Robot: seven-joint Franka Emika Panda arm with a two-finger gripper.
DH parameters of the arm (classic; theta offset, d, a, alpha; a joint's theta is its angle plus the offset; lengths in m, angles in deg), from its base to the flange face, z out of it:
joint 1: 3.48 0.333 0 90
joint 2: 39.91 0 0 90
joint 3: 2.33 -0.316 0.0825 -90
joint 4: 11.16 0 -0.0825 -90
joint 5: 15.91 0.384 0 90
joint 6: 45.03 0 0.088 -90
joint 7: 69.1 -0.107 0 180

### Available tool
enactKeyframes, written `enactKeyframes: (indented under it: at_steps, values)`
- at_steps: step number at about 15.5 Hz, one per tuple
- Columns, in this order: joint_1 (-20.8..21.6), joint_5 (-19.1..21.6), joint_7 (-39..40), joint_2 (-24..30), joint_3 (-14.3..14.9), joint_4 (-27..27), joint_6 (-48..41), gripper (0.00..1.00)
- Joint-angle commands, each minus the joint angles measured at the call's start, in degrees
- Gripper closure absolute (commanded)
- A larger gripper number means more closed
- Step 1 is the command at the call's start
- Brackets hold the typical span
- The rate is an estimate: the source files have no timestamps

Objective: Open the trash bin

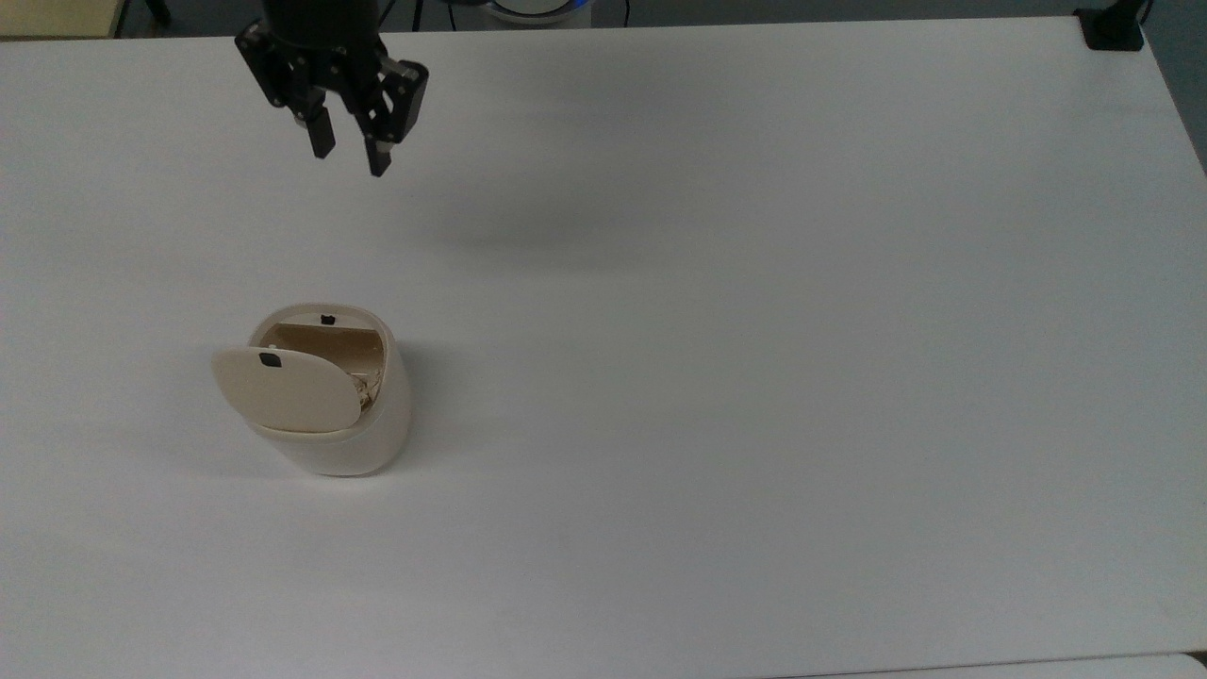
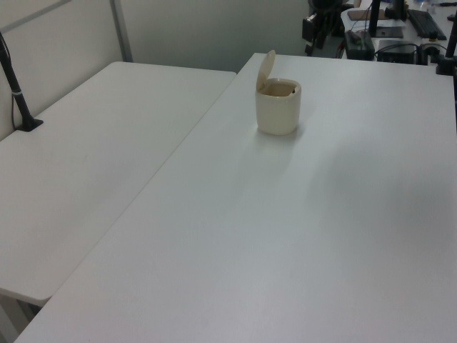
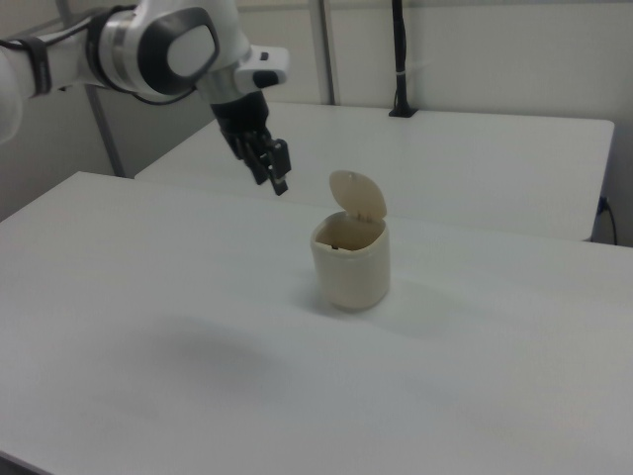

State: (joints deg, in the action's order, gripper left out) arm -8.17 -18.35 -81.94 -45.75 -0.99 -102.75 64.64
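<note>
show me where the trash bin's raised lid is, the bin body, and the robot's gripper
lid (image 1: 283,389): top view, middle of the raised flap.
trash bin (image 3: 352,267): right view, front wall of the body.
gripper (image 1: 350,151): top view, midway between its open fingertips.
</note>
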Motion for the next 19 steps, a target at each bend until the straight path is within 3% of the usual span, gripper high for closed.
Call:
enactKeyframes:
  at_steps: [1, 7, 14, 19]
  values:
    - [2.7, 0.8, -0.7, 3.7, 0.2, -1.0, -6.0, 0.00]
    - [5.2, 1.0, 1.5, 5.0, 0.2, -1.2, -11.0, 0.00]
    - [5.5, 0.5, 15.4, 4.4, 0.9, -1.0, -11.8, 0.00]
    - [6.4, 0.3, 16.2, 4.3, 1.7, -1.0, -11.8, 0.00]
